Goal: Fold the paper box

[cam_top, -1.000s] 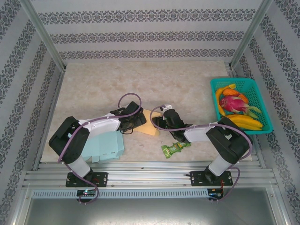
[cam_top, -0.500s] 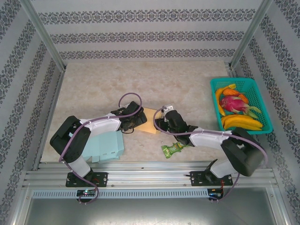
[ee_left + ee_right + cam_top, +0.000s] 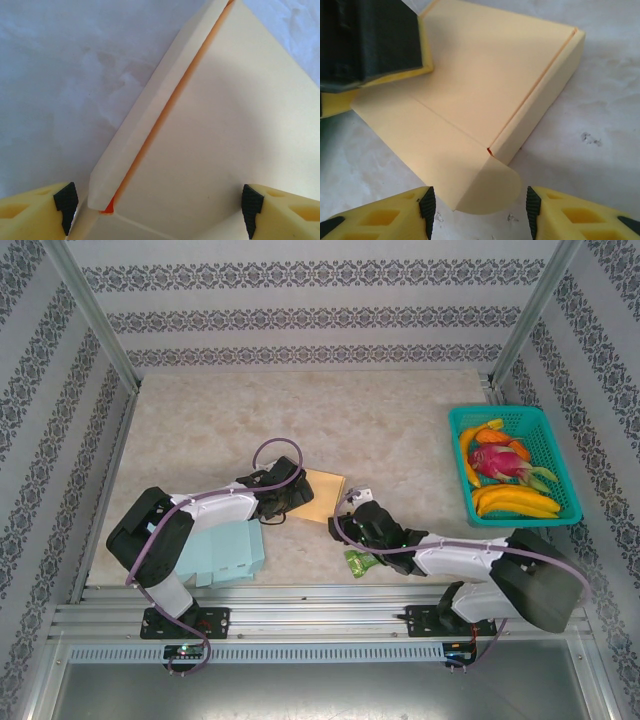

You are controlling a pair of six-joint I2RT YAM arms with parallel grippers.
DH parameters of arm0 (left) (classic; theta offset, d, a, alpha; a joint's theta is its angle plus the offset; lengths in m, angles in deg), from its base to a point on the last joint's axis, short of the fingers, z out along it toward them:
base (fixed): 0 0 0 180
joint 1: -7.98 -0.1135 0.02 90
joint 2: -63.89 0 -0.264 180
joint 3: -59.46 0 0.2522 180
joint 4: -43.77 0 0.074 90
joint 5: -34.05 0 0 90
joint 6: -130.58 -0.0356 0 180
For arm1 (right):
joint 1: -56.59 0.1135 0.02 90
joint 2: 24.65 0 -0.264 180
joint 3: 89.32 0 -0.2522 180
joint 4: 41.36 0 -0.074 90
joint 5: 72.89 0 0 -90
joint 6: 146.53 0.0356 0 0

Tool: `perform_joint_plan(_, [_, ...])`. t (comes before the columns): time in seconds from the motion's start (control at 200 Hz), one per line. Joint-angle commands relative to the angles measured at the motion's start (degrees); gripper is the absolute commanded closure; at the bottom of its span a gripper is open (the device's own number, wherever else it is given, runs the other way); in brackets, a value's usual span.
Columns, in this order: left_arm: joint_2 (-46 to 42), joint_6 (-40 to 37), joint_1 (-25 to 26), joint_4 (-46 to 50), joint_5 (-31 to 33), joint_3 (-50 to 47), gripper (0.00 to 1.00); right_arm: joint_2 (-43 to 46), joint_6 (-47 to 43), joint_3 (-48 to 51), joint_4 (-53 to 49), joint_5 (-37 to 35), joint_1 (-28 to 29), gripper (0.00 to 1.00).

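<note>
Presently left tool (image 3: pixel 157 205), open, presses the paper box (image 3: pixel 485 75); right tool (image 3: pixel 477 205) gapes empty (unheld flap (image 3: pixel 470 182) could spring back).

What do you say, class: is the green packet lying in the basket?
No, the green packet lies on the table, well apart from the basket at the right edge.

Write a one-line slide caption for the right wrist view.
Right gripper open astride the rounded flap of the paper box, left gripper at its far corner.
</note>
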Motion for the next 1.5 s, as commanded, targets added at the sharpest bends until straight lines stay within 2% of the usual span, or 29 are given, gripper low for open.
perform_joint_plan(0.0, [1.80,0.53,0.27,4.22,1.17,-2.36,0.14,-3.00,3.86,0.46,5.73,0.49,0.65,0.48])
perform_joint_plan(0.365, [1.58,0.18,0.28,4.34,1.48,-2.48,0.14,-9.22,8.22,-0.31,13.10,1.16,0.73,0.51])
perform_joint_plan(0.929, [1.93,-0.17,0.36,4.15,1.56,-2.37,0.15,-9.14,8.40,-2.15,12.62,5.21,2.02,0.55])
perform_joint_plan(1.284, [2.15,-0.09,0.36,4.40,1.84,-2.26,0.15,-7.83,6.83,-3.38,10.05,3.85,3.59,0.58])
perform_joint_plan(1.494, [2.36,-0.09,0.37,4.39,1.92,-2.15,0.15,-7.60,3.75,-3.79,7.01,-0.21,4.17,0.58])
